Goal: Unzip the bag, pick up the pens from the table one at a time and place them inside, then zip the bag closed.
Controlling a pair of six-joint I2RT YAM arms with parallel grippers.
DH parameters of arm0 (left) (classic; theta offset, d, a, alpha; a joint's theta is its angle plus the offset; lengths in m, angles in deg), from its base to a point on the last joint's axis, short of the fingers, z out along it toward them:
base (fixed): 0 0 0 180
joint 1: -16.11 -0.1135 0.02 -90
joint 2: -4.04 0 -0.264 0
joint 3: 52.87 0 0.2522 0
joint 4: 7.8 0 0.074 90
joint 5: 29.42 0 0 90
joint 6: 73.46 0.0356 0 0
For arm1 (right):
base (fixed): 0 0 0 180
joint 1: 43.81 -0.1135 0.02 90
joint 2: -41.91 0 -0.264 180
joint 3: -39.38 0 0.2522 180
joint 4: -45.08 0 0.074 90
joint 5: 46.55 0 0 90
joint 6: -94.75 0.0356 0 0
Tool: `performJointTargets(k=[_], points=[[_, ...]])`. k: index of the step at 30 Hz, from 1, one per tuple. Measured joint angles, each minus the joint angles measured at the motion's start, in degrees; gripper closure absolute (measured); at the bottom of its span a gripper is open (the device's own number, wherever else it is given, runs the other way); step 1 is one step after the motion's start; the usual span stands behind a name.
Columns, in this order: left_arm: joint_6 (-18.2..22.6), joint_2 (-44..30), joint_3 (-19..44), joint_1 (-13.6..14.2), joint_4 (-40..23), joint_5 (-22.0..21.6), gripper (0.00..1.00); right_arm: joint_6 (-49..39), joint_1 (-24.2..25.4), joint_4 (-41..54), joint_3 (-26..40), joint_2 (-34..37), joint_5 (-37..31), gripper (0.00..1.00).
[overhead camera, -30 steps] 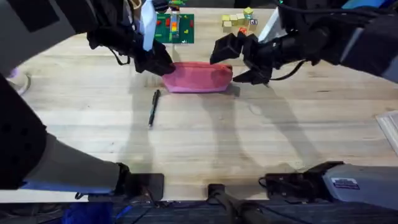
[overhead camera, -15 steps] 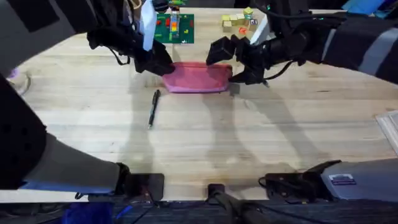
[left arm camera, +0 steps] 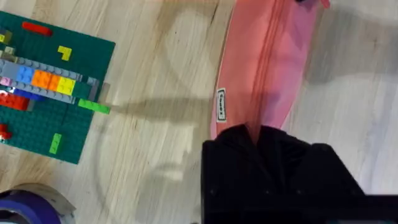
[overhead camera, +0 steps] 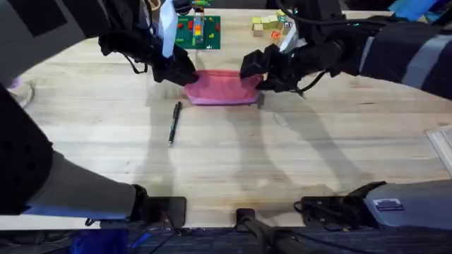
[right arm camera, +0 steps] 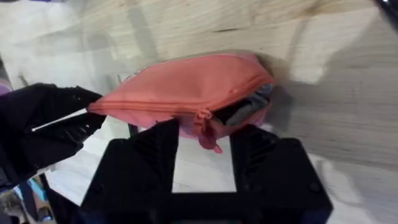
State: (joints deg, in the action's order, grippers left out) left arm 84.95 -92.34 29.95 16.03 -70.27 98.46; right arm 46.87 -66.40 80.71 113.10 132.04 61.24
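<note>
The left hand (overhead camera: pixel 185 76) is clamped on the left end of the bag (overhead camera: pixel 224 87); in the left wrist view its black fingers (left arm camera: pixel 273 155) close over the pouch's end right where the zipper line runs in. The right hand (overhead camera: pixel 260 73) sits at the bag's opposite end, its two fingers (right arm camera: pixel 155 146) held apart with a gap between them, and in the right wrist view the pink zipper pull (right arm camera: pixel 207 134) hangs in that gap; whether the fingers actually touch it cannot be told. At that end the zipper is parted a short way, showing dark lining, while the rest of the seam toward the left hand (right arm camera: pixel 59 121) is still closed. The bag lies lengthwise across the far middle of the worktop (overhead camera: pixel 233 155), stretched between the two hands. One pen (overhead camera: pixel 174 122) lies on the bare wood just in front of the bag's left end, apart from it and pointing roughly toward the near edge. Beyond the bag stands a green baseplate (overhead camera: pixel 198 32) with coloured bricks, and to its right a small cluster of yellow blocks (overhead camera: pixel 270 24).
</note>
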Motion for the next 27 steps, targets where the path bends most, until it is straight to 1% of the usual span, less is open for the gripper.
performJointTargets(k=[3,9,12,16,20,27], points=[[0.02,0.00,0.00,0.00,0.09,-0.06,0.958,0.38,-0.02,0.08,0.00,0.00,-0.66,0.546],[0.02,0.00,0.00,-0.07,0.07,-0.12,0.958,1.01,-0.02,0.50,0.00,0.00,-1.75,0.772],[0.01,0.00,0.00,-0.07,0.07,-0.12,0.958,1.12,-0.02,0.54,0.00,0.00,-1.90,0.848],[0.02,-0.02,0.00,-0.07,0.07,-0.12,0.958,1.15,0.01,0.58,0.00,0.00,-1.46,0.869],[0.02,-0.01,0.00,-0.13,0.07,-0.17,0.958,1.15,0.01,0.83,0.00,0.00,-0.59,0.927],[0.02,-0.01,0.00,-0.17,0.09,-0.39,0.959,1.16,0.26,0.99,0.00,0.02,1.14,0.939]])
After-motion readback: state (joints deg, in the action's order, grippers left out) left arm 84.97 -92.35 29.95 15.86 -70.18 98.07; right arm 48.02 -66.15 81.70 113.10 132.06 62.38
